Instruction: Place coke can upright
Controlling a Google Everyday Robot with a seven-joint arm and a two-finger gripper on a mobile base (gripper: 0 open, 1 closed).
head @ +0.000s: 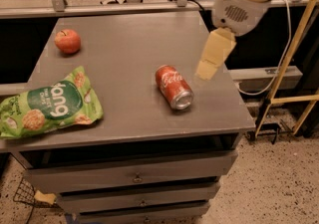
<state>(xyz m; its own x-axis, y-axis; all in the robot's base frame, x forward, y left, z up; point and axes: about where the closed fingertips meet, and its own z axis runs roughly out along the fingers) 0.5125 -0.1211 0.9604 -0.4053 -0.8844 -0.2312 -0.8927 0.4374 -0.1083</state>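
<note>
Lying on its side on the flat grey metal table top [124,44] is the small red aluminium coke can [174,87]. Its white script faces up and its silver end points toward the table's front edge, tilted a little to the right. The can sits right of the table's middle and nothing touches it.

Just right of the can and slightly behind it hangs the pale yellow gripper [207,70]. It slopes down and to the left from the bulky white arm housing [241,4]. Its tip is above the table surface near the right edge, close to the can but clear of it. From where I stand it reads as one pale block, so I cannot tell whether it is spread or pressed together. It is carrying nothing that I can see.

Well to the left of the can and farther back rests a round red apple [67,41]. Left of the can and nearer the front lies a crinkled green snack bag [47,105], its end hanging past the table's left side. Below the can's table are grey metal drawers [134,175]. Off to the can's right stands a yellow tubular frame [294,44].
</note>
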